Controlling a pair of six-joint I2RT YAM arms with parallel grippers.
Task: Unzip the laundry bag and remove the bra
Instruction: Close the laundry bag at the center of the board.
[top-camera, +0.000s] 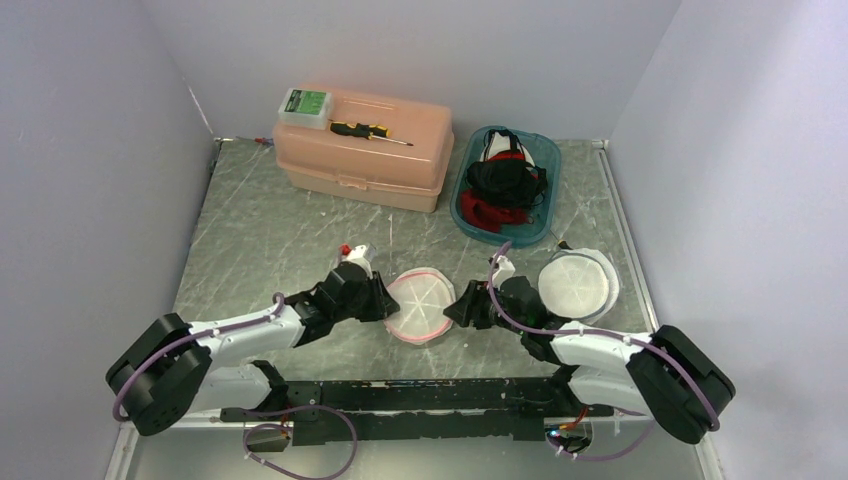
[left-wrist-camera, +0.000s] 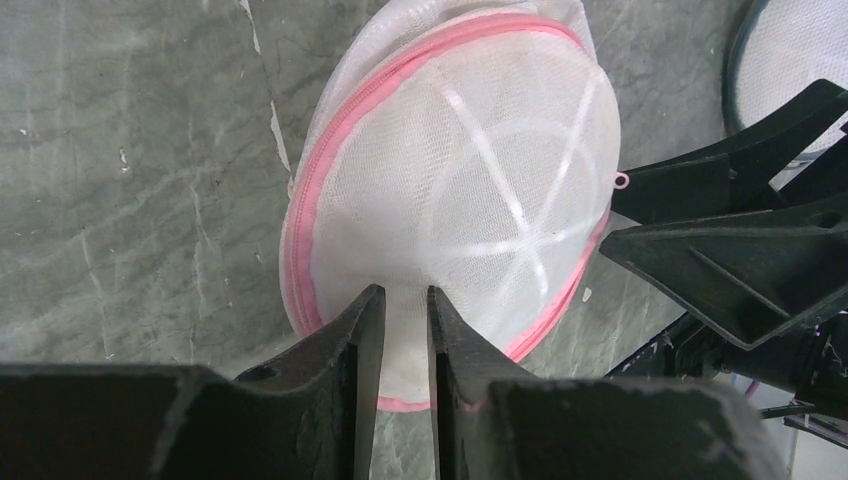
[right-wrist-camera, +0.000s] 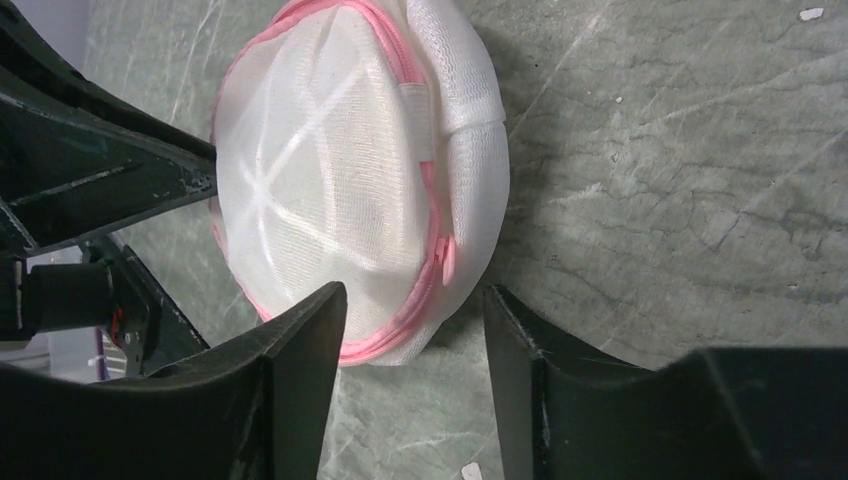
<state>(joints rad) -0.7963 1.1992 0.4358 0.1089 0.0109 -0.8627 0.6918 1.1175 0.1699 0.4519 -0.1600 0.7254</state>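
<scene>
Left fingers (left-wrist-camera: 340, 365), right fingers (right-wrist-camera: 300, 350), one pink-zipped laundry bag (top-camera: 420, 305) between

The laundry bag (left-wrist-camera: 470, 190) has cloudy mesh, and what lies inside cannot be made out in either wrist view. Its near rim runs behind the left gripper (left-wrist-camera: 405, 292), so whether the jaws pinch the mesh or only straddle it cannot be told. From above, both wrists cover the jaw tips and the bag's side edges. The pink zipper (right-wrist-camera: 432, 230) passes behind one jaw of the right gripper (right-wrist-camera: 415, 292), so how far it is open is unclear. A second round mesh case (top-camera: 578, 285) is partly hidden under the right arm (top-camera: 600, 350). The clothes (top-camera: 505, 185) in the blue basket (top-camera: 460, 205) are a tangle, with only a white piece distinct. The label on the green box (top-camera: 305, 104) is too small to read.
</scene>
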